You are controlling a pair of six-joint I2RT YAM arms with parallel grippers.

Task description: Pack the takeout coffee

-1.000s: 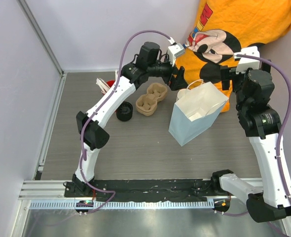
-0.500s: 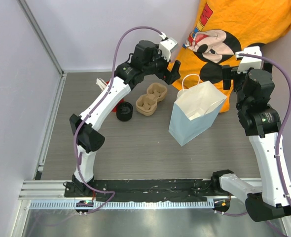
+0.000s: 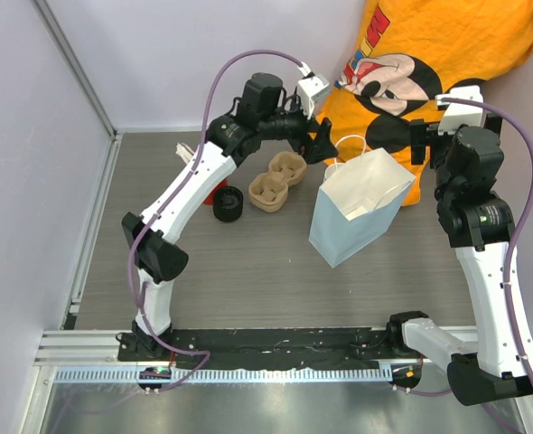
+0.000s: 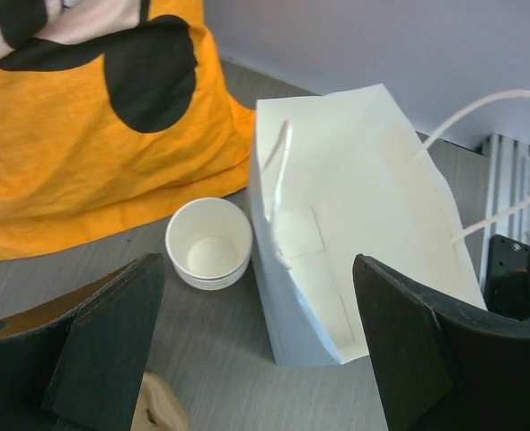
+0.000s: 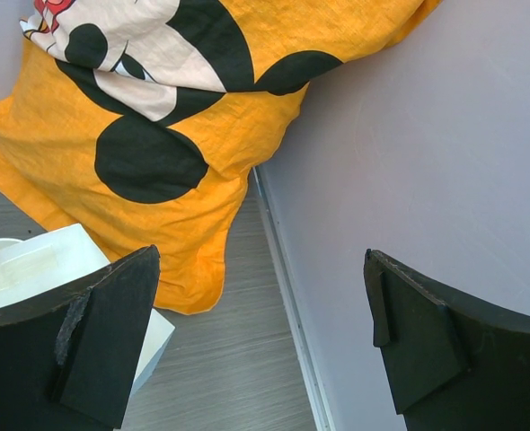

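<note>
The paper cup (image 4: 209,244) stands upright and uncovered on the table (image 3: 248,271), white inside. It is just beside the wall of the white paper bag (image 4: 337,224) and near the hem of the orange cloth (image 4: 85,135). Its round black lid (image 3: 228,204) lies well apart from it, on the side of the pulp carrier tray (image 3: 275,181) away from the bag. The bag stands with its mouth open and its cord handles raised. My left gripper (image 4: 258,265) hangs above the cup and the bag, looking down on both. Its fingers (image 4: 103,332) are spread wide and hold nothing. My left arm runs from its base at the near edge to a bent elbow at the left. From there it reaches long and diagonally to the far centre, with the wrist turned toward the bag. My right arm rises steeply along the table's right side. My right gripper (image 5: 260,256) is held high by the cloth and the side wall. Its fingers (image 5: 103,332) are likewise spread wide and hold nothing, with a corner of the bag below them.
</note>
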